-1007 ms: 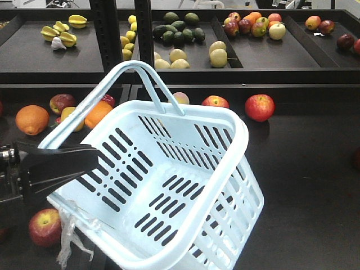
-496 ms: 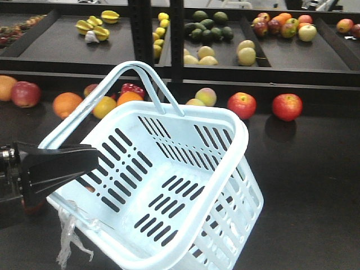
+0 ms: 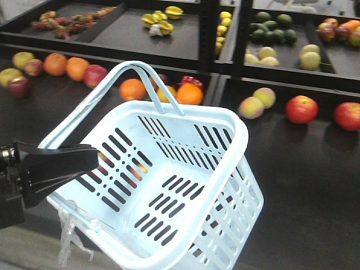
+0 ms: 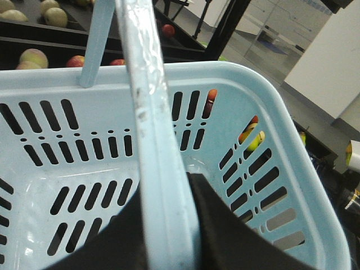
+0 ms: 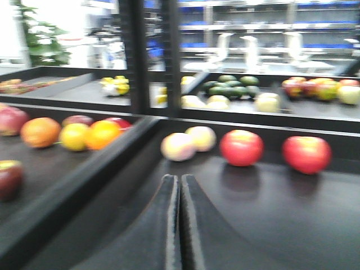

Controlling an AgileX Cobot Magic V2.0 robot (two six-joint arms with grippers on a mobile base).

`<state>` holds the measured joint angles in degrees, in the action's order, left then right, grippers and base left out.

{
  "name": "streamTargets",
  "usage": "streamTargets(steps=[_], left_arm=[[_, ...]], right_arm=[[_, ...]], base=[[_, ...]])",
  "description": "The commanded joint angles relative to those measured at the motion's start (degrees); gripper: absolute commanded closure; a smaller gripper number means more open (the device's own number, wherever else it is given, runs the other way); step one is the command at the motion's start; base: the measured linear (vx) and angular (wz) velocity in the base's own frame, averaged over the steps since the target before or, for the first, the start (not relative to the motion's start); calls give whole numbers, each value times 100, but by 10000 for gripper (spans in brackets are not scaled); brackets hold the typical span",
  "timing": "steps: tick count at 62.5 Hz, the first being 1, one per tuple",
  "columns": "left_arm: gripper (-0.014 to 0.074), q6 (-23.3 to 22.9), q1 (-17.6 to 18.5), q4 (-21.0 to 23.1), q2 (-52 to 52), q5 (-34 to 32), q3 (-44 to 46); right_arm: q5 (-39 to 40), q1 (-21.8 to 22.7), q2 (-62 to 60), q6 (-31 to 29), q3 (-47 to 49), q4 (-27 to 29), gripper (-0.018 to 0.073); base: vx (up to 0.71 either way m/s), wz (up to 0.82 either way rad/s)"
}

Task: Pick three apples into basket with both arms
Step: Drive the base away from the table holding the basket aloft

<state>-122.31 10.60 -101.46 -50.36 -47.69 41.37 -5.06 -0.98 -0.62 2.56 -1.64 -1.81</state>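
Pale blue plastic: the basket [image 3: 225,121] hangs tilted in the air in front of the fruit shelves, with its open mouth facing up. It is empty. The left gripper [image 3: 59,167] is clamped on one hoop handle [image 4: 152,112]. The left wrist view shows that handle running between the black fingers [image 4: 216,225], so the left arm serves as carrier.

The right gripper [image 5: 180,216] has its fingers pressed together with nothing between them. It sits low over the dark shelf surface [image 5: 270,225].

Two apples rest near the rear edge of that shelf. The first apple [image 5: 242,147] and the second apple [image 5: 306,153] both lie ahead of the fingertips and to their right, well apart from them. The first is closer to the finger line. Two pale fruits [image 5: 179,146] sit just left of it, almost dead ahead; these are not targets. What looks like a third apple [image 3: 95,75] lies beside the oranges [image 3: 132,89] on the left section.

The right arm appears to be the free, nearer one. The fingers must part, then advance forward and slightly right. The apples are round, so no long axis dictates wrist angle.
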Motion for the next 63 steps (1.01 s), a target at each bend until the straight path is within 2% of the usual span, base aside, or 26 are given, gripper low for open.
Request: streamTargets(steps=[1, 63], left_arm=[[603, -83, 26, 34, 55, 79, 181], [603, -83, 26, 34, 60, 73, 181]], right_arm=[[404, 38, -62, -2, -76, -59, 561], [404, 38, -62, -2, -76, -59, 561]], base=[[-12, 50], [-15, 59]])
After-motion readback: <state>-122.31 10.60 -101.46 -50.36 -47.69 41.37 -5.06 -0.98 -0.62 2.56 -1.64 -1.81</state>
